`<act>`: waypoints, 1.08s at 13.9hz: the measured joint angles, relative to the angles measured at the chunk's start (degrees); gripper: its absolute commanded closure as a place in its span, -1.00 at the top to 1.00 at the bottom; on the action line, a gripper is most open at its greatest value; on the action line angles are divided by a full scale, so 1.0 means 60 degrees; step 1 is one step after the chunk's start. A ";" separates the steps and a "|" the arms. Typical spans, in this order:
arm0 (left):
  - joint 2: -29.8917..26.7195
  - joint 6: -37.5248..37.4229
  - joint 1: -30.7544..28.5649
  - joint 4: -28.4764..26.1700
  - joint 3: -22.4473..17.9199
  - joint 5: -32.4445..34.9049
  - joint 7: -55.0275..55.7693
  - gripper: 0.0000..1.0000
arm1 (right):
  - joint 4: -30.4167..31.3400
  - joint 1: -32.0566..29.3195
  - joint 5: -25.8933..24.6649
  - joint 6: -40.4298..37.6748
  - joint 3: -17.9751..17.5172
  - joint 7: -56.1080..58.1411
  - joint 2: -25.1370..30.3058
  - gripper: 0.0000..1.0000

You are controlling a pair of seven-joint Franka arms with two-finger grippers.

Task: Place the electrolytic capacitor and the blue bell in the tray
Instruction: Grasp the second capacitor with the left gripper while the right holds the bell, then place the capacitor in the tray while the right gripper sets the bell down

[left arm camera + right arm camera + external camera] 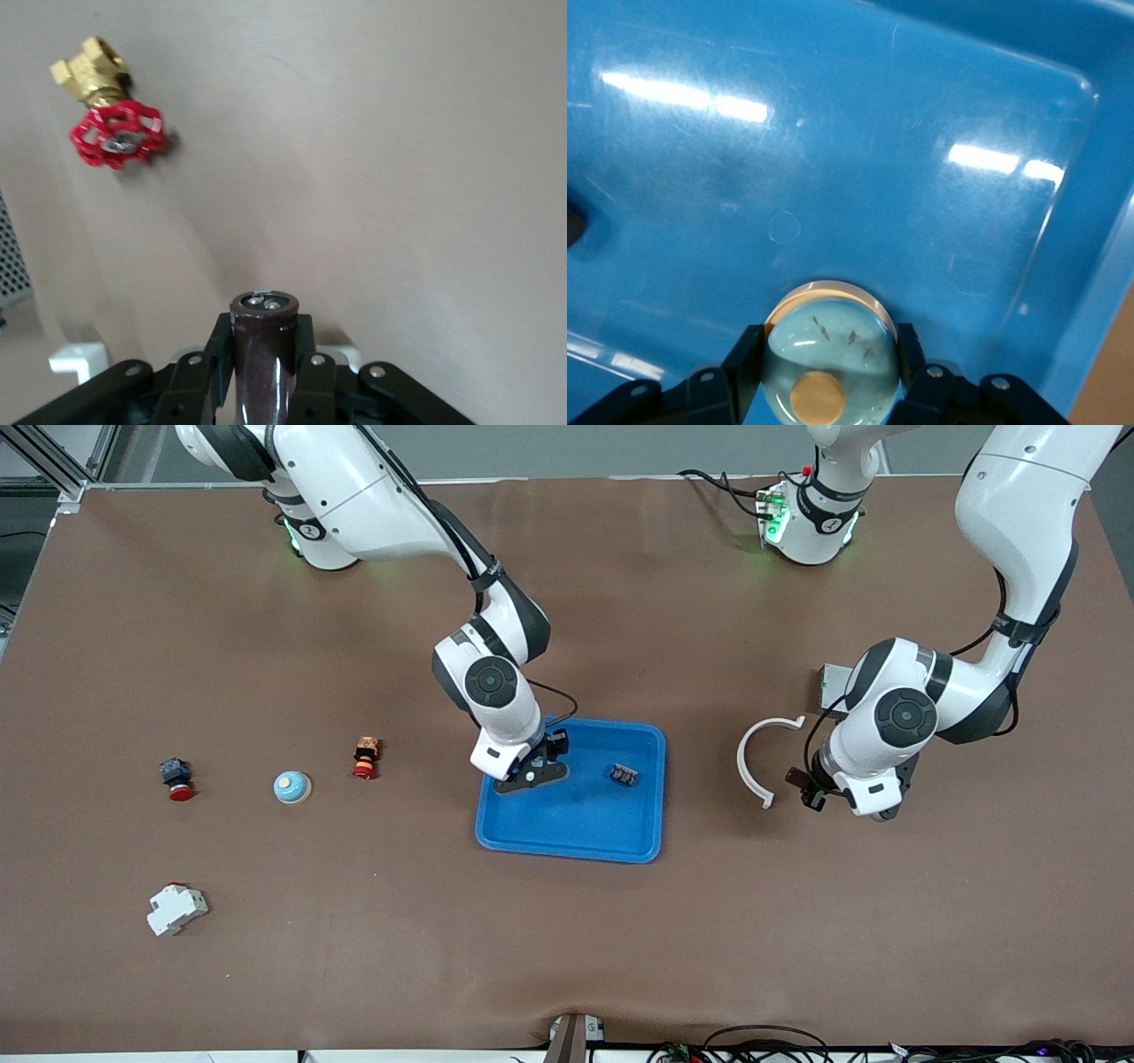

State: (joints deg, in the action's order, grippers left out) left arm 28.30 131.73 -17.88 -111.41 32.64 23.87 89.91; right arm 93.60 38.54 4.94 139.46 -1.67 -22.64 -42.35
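Observation:
The bright-blue tray (585, 837) lies mid-table. My right gripper (532, 771) is low over the tray's end toward the right arm. In the right wrist view it (828, 341) is shut on a light-blue bell (833, 363) with a tan button, above the tray's floor (859, 159). My left gripper (815, 790) hangs over the table toward the left arm's end. In the left wrist view it (264, 332) is shut on a dark brown electrolytic capacitor (263, 354), held level. Another light-blue bell (291, 786) sits on the table toward the right arm's end.
A small dark part (625, 774) lies in the tray. A white curved piece (760, 757) and a grey box (833, 682) lie by the left gripper. A red-handled brass valve (111, 128) shows below it. Two red-capped buttons (365, 757) (176, 778) and a white breaker (175, 909) lie toward the right arm's end.

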 measured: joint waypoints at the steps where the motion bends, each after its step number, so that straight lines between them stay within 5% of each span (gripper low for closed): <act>1: 0.0005 -0.0027 0.0035 0.0166 0.0155 -0.0047 0.0230 -1.00 | -0.0001 0.0013 0.0000 0.0032 0.0000 0.0000 -0.0041 -0.32; 3: 0.0100 -0.0036 0.0300 0.0551 0.0330 -0.0204 0.0837 -1.00 | -0.0010 0.0018 0.0000 0.0039 0.0005 0.0000 -0.0045 0.99; 9: 0.1104 -0.0210 0.2028 0.2319 0.0366 -0.0266 0.2857 -1.00 | -0.0217 0.0015 0.0000 -0.0690 0.0045 -0.0002 0.0111 1.00; 15: 0.2314 -0.0241 0.3615 0.3838 0.0174 -0.0266 0.4694 -1.00 | -0.0290 -0.0842 -0.0001 -0.4675 0.0245 0.1471 0.2822 1.00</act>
State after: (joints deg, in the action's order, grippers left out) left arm 42.19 130.28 3.81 -88.39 33.68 22.27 118.07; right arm 91.86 33.48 4.94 111.42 -0.20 -13.82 -25.42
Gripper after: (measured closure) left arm 0.696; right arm 0.000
